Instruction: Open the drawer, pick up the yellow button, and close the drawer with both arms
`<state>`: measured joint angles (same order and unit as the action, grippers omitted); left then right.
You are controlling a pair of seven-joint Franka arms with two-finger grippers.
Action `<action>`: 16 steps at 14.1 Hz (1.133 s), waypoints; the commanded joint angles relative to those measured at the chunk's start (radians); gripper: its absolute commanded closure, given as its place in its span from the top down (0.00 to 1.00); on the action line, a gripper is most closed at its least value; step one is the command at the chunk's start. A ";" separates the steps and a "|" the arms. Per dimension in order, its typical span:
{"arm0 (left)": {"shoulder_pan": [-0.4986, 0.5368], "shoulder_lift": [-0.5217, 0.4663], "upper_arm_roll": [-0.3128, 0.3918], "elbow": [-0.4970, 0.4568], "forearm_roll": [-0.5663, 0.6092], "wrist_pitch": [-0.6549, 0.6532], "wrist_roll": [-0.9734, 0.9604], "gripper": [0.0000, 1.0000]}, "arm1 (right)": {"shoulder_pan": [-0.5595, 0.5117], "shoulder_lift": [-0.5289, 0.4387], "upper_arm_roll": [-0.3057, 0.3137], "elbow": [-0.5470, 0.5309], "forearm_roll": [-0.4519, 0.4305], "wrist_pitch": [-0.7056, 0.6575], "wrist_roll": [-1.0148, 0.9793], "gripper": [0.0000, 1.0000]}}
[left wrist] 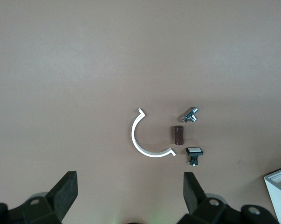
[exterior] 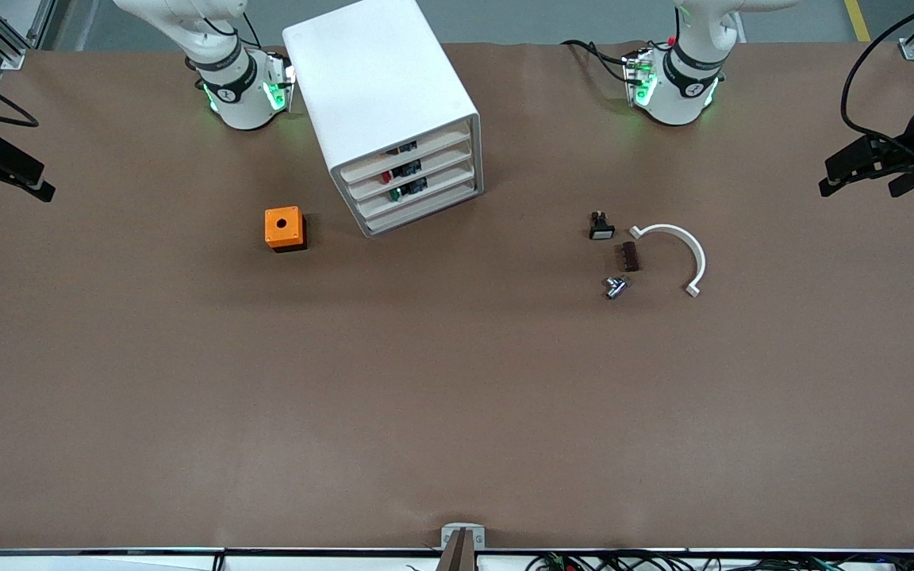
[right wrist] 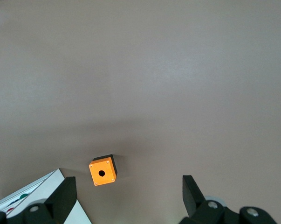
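Note:
The white cabinet [exterior: 384, 95] stands near the robots' bases, its four drawer fronts turned toward the front camera. Its uppermost drawer [exterior: 433, 145] is shut. Through that drawer's slot a small dark and orange part [exterior: 402, 149] shows, which may be the button. My left gripper [exterior: 862, 186] is open and empty, high over the left arm's end of the table; in the left wrist view [left wrist: 131, 191] it hangs over the table with the white arc and the small parts. My right gripper [exterior: 13, 190] is open and empty, high over the right arm's end; in the right wrist view [right wrist: 126, 196] it is over the orange cube.
An orange cube with a hole [exterior: 283, 228] [right wrist: 103, 171] lies beside the cabinet. Toward the left arm's end lie a black-and-white switch [exterior: 601, 226] [left wrist: 194, 154], a brown block [exterior: 631, 256], a metal part [exterior: 614, 287] and a white arc [exterior: 683, 246] [left wrist: 140, 140]. Cabinet corners show in the wrist views [left wrist: 280, 191] [right wrist: 37, 191].

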<state>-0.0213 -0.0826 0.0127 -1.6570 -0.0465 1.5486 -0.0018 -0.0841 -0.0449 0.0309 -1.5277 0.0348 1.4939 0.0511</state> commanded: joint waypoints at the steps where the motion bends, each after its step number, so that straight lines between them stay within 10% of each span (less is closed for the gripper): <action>1: -0.005 0.009 -0.002 0.025 0.025 -0.019 0.005 1.00 | -0.008 0.007 0.009 0.020 -0.007 -0.014 -0.008 1.00; 16: -0.064 0.263 -0.014 0.025 0.008 -0.044 -0.058 1.00 | -0.014 0.008 0.009 0.020 -0.009 -0.012 -0.008 1.00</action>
<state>-0.0598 0.1614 0.0006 -1.6557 -0.0466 1.5147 -0.0292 -0.0843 -0.0447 0.0301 -1.5273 0.0348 1.4939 0.0511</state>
